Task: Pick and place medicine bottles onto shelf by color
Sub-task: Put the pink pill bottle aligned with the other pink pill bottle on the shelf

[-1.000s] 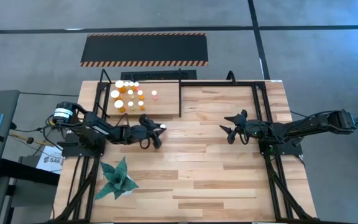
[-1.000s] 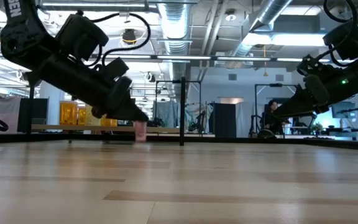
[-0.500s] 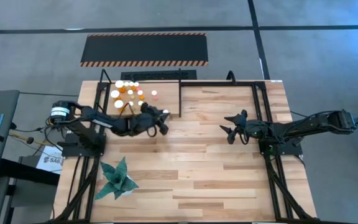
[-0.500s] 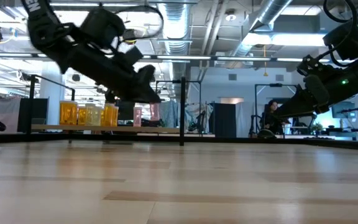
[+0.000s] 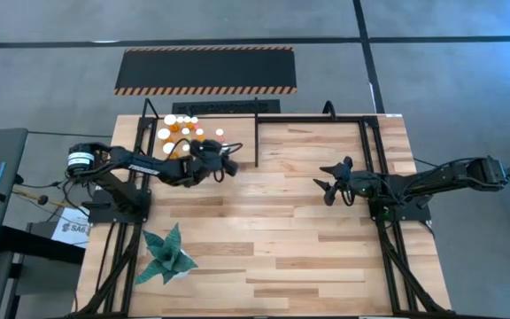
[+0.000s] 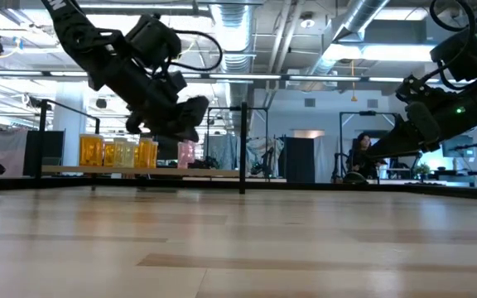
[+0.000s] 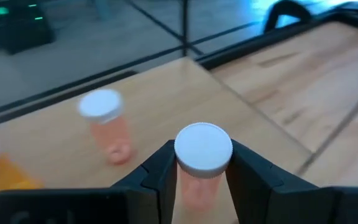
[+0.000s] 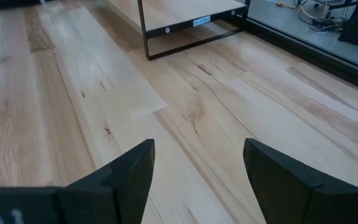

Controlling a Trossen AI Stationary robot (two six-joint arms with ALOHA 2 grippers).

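Over the shelf, a light board in a black frame at the table's far left, my left gripper is shut on a pinkish medicine bottle with a white cap. Another pink bottle stands on the board just beyond it. Several orange and amber bottles stand in a cluster farther left, and they show as a yellow row in the low view. My right gripper hangs open above the table's right half, with nothing between its fingers. My left gripper pinches the pink bottle's body just under the cap between its two fingers. The fingers come slanting down from the table's near left side. The bottle stands upright with its cap above the fingertips. Its bottom is hidden by the gripper.
A green folded-paper plant sits at the near left. Black frame rails run along the table's sides, and a thin black post marks the shelf's right end. A hazard-striped black panel lies beyond the table.
My left gripper has risen from the table and gone toward the far edge, over the shelf's near right part, tipping closer to level. The pink bottle has gone with it, lifted off the table and still upright. My right arm has kept still.
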